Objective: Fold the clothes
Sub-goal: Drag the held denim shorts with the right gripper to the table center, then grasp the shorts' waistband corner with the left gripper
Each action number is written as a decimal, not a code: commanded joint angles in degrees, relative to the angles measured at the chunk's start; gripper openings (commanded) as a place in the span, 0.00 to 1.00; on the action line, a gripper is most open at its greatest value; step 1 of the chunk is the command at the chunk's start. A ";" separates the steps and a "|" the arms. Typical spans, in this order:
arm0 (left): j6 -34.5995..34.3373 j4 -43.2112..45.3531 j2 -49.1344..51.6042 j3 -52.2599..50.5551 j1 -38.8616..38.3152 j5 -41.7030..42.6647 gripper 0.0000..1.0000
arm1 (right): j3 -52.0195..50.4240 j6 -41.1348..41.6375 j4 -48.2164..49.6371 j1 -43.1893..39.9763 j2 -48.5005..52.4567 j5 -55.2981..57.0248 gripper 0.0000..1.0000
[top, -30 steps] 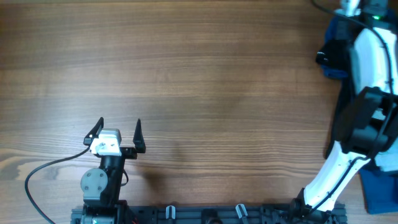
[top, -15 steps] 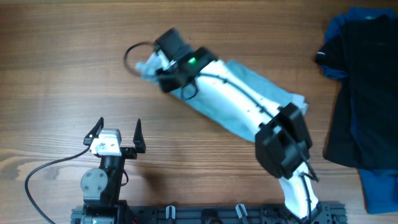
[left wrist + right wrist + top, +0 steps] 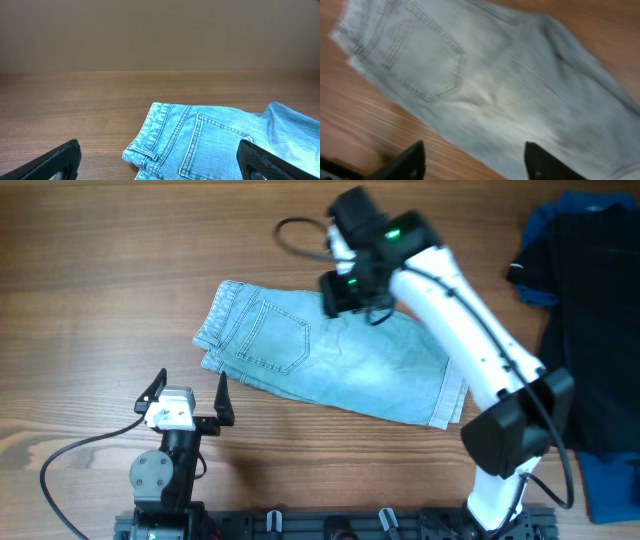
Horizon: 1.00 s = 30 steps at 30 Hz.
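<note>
A wooden table [image 3: 100, 260] fills the overhead view. A pair of faded light blue denim shorts [image 3: 330, 365] lies flat across its middle, waistband toward the left edge and hemmed legs toward the right. They are folded in half lengthwise, probably so folding can continue; the first fold, leg over leg, has been made.

At the right edge a black garment [image 3: 590, 330] lies heaped on a royal-blue garment [image 3: 610, 485], well apart from the shorts.

The white right arm [image 3: 470, 330] reaches from the near right corner over the shorts' far side. The right gripper [image 3: 345, 288] hovers above the denim with its fingers apart and nothing between them.

The left gripper [image 3: 190, 387] sits near the near left corner, just short of the waistband, fingers spread wide and empty, seemingly waiting.

One stitched back pocket [image 3: 280, 340] faces up.
</note>
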 commanded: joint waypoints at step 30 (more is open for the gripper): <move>-2.64 -25.14 63.32 57.88 -0.31 22.75 1.00 | -29.29 0.72 11.39 -23.74 0.37 1.29 0.58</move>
